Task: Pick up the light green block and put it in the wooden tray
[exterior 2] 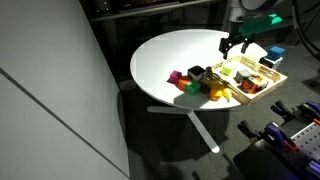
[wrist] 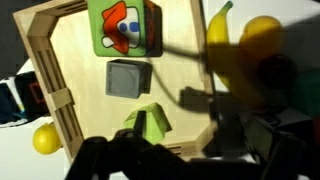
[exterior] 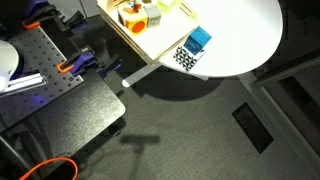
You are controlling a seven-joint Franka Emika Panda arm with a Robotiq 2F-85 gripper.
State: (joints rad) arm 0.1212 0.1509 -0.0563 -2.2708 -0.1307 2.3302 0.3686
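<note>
The light green block (wrist: 127, 78), a yellow-green angular piece, lies flat on the floor of the wooden tray (wrist: 70, 70) in the wrist view. The tray also shows in both exterior views (exterior 2: 268, 92) (exterior: 150, 45), at the table's edge. My gripper (exterior 2: 236, 46) hangs above the tray's far end, open and empty. In the wrist view its dark fingers (wrist: 165, 150) fill the bottom edge, apart from the block.
The tray also holds a grey cube and a green picture block (wrist: 125, 25). A blue block (exterior: 198, 38) sits beside it. Magenta (exterior 2: 175, 77), black (exterior 2: 197, 72) and yellow (exterior 2: 215, 93) pieces lie on the round white table (exterior 2: 170, 55).
</note>
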